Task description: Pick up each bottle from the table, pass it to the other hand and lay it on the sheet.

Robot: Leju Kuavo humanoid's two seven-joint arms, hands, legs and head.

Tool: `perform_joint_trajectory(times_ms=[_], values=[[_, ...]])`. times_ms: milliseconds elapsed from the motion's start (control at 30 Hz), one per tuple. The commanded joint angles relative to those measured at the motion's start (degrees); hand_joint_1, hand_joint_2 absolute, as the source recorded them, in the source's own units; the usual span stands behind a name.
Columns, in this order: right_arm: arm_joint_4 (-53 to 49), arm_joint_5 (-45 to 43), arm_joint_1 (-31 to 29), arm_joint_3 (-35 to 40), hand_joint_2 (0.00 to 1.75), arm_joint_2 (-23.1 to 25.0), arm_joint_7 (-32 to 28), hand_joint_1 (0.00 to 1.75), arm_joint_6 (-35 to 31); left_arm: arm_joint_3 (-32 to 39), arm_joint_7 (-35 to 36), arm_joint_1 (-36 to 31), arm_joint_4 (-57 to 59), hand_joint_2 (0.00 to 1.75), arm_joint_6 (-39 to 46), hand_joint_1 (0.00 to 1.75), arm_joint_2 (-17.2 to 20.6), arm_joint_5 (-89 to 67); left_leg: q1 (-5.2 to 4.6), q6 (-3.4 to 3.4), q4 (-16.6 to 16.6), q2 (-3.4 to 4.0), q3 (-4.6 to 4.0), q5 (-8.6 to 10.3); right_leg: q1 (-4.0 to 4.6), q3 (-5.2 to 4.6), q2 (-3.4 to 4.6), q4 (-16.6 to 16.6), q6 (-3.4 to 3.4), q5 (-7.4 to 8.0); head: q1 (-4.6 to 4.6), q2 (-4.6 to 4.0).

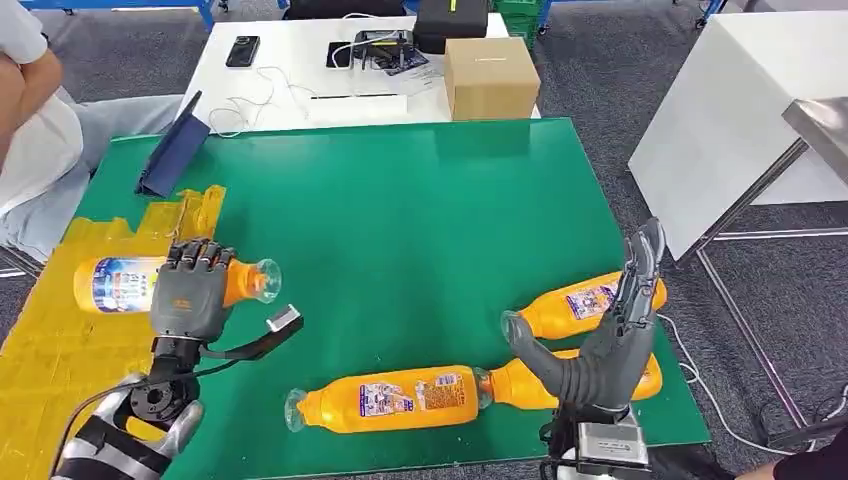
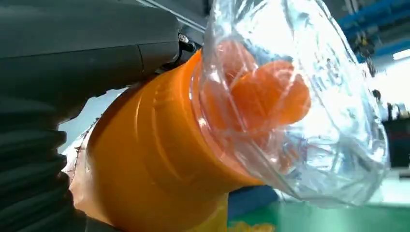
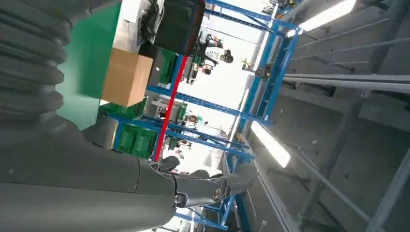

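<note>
My left hand [image 1: 190, 292] grips an orange bottle [image 1: 112, 283] around its middle. The bottle lies level, with its clear cap [image 1: 266, 280] over the green mat [image 1: 400, 210] and its base over the yellow sheet [image 1: 60, 345]. It is held up clear of the sheet. The left wrist view shows this bottle [image 2: 159, 145] close up, against my left hand [image 2: 72, 63]. My right hand [image 1: 612, 330] stands open at the mat's near right, fingers up and holding nothing. Three more orange bottles lie there: one to the left, one behind the hand [image 1: 575, 300], one partly hidden by it [image 1: 525, 382].
A cardboard box [image 1: 490, 75] sits at the mat's far edge, with a white table [image 1: 300, 60] carrying a phone and cables behind it. A blue folder [image 1: 175, 148] leans at far left near a seated person [image 1: 25, 110]. Another white table [image 1: 740, 110] stands to the right.
</note>
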Motion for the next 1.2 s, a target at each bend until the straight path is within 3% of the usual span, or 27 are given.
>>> perform_joint_trajectory(times_ms=[33, 467, 1133, 1167, 1200], values=[[1.0, -0.4, -1.2, -2.1, 1.75, 0.6, 0.6, 0.00, 0.8, 7.2, -5.7, -1.9, 10.6, 1.75, -2.8, 1.75, -4.7, 3.8, 0.00, -0.01, 0.0, -0.02, 0.09, 0.00, 0.00, 0.11, -0.02, -0.1, -0.04, 0.00, 0.00, 0.00], [3.6, -1.6, -2.8, -2.1, 1.75, 1.0, 0.8, 0.00, 1.3, 11.8, -10.2, -2.7, 18.9, 1.75, -4.0, 1.75, -4.9, 14.3, 0.03, -0.03, -0.1, 0.01, 0.14, 0.01, 0.04, 0.17, 0.01, -0.1, -0.08, 0.02, 0.00, 0.00], [4.7, -1.8, -3.6, -2.3, 1.75, 0.9, 1.3, 0.00, 1.8, 10.4, -9.3, -2.5, 22.2, 1.75, -6.1, 1.75, -2.1, 10.7, 0.03, -0.02, 0.0, 0.04, 0.09, -0.01, 0.03, 0.12, 0.05, -0.1, -0.05, 0.01, 0.00, 0.00], [4.8, -1.8, -3.7, -2.3, 1.75, 0.9, 1.3, 0.00, 1.8, 10.0, -9.1, -2.4, 22.8, 1.75, -6.8, 0.17, -1.6, 9.9, 0.05, -0.03, 0.0, 0.03, 0.13, -0.02, 0.06, 0.17, 0.04, -0.1, -0.08, 0.00, 0.00, 0.00], [5.0, -1.8, -3.9, -2.4, 1.75, 0.9, 1.4, 0.00, 1.8, 9.7, -9.1, -2.3, 23.5, 1.75, -7.3, 0.00, -1.0, 9.2, 0.05, -0.03, 0.0, 0.03, 0.11, -0.02, 0.05, 0.16, 0.04, -0.1, -0.07, 0.01, 0.00, 0.00]])
